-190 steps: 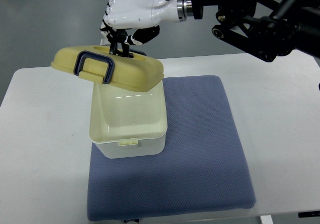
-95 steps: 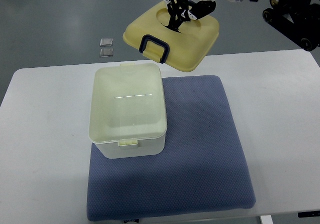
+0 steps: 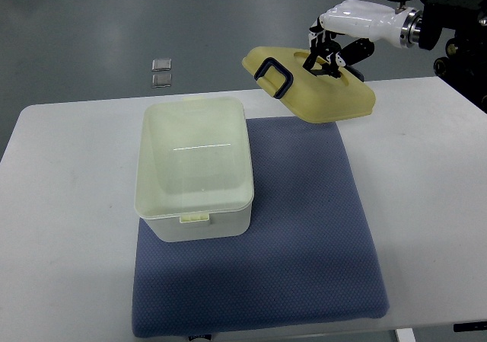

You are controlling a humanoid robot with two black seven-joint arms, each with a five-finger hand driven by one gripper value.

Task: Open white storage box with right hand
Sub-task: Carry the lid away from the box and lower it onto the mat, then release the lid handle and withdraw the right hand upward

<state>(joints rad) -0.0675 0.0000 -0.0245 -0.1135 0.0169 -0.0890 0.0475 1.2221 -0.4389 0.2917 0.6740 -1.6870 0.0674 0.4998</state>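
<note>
- The right hand (image 3: 335, 49) has carried the lid (image 3: 312, 83) rightward, off the box (image 3: 194, 171) and over the mat's (image 3: 304, 228) far right corner; a second ago it hung above the box.
- The box now stands open, so the opening looks essentially done; the lid only needs setting down.
- The fingers are curled around the lid's top, gripping it.
- The lid tilts, its long axis running left-right, dark handle (image 3: 272, 78) toward the box.
- The box sits on the mat's left side, long axis running away from the robot.
</note>
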